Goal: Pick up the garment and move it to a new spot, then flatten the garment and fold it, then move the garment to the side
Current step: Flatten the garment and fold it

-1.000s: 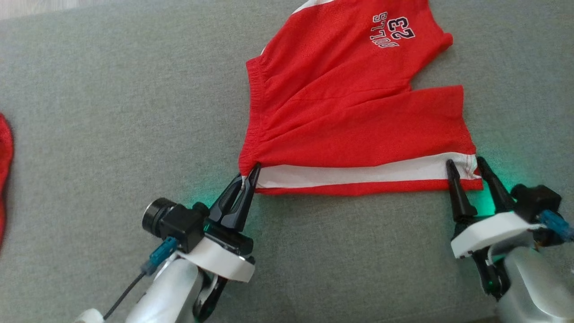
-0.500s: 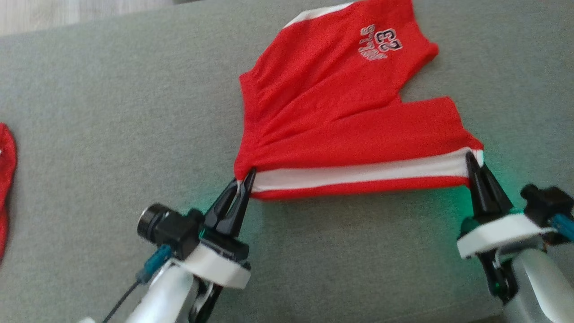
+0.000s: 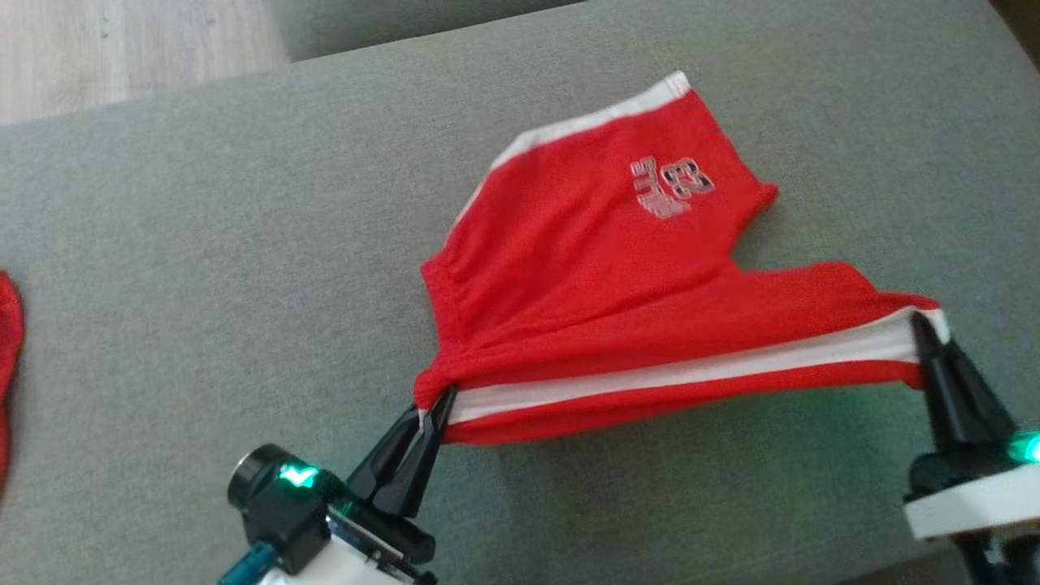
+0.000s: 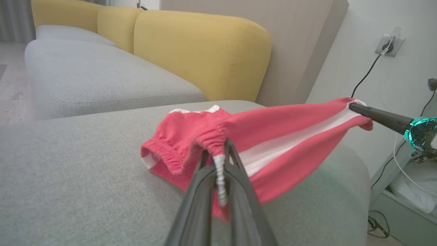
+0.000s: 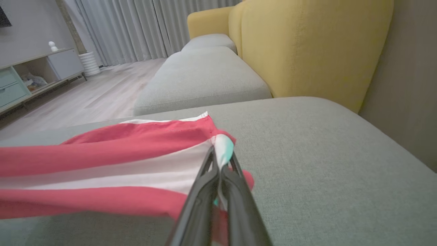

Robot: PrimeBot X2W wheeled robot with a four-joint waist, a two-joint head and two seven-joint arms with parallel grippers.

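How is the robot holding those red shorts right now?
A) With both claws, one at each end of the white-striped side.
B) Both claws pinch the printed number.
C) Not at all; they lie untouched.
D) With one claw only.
A: the left gripper is shut on the waistband corner of the red shorts, and the right gripper on the leg-hem end of the same striped side.

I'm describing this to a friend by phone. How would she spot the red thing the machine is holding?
On the wide grey sofa cushion lies a pair of red shorts, its near edge lifted between the left claw and the right claw. Unlike the other red cloth at the cushion's left edge, it has a white side stripe and a printed 23.
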